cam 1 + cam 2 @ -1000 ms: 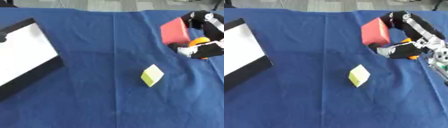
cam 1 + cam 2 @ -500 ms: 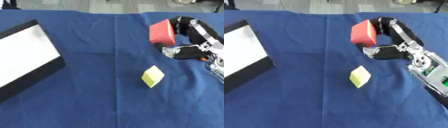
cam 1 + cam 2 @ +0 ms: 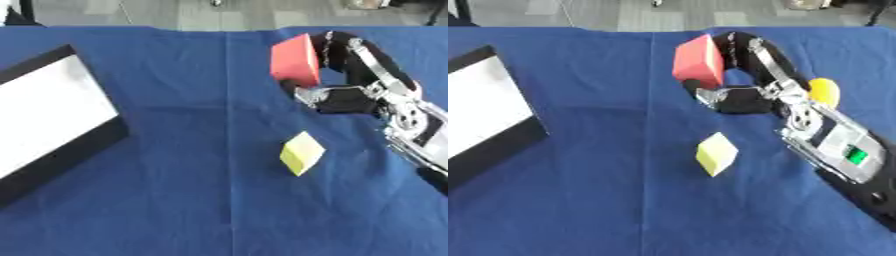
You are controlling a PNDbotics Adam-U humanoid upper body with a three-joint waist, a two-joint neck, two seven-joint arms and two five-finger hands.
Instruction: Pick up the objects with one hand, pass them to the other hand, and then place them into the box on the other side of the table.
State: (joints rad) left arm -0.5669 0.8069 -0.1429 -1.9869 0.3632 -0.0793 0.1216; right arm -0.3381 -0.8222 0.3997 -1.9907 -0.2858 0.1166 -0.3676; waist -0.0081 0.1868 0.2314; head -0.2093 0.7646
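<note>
Your right hand (image 3: 741, 97) was grasping the red block (image 3: 699, 61), lifted at far centre. Handover step looked next: bring in the unseen left hand, then the box (image 3: 52, 117).

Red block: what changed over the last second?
The right hand, curled on the red block, has carried it left, toward the table's middle. An orange-yellow object it was covering now shows. The yellow block and the box stayed put. Left hand not in view.
</note>
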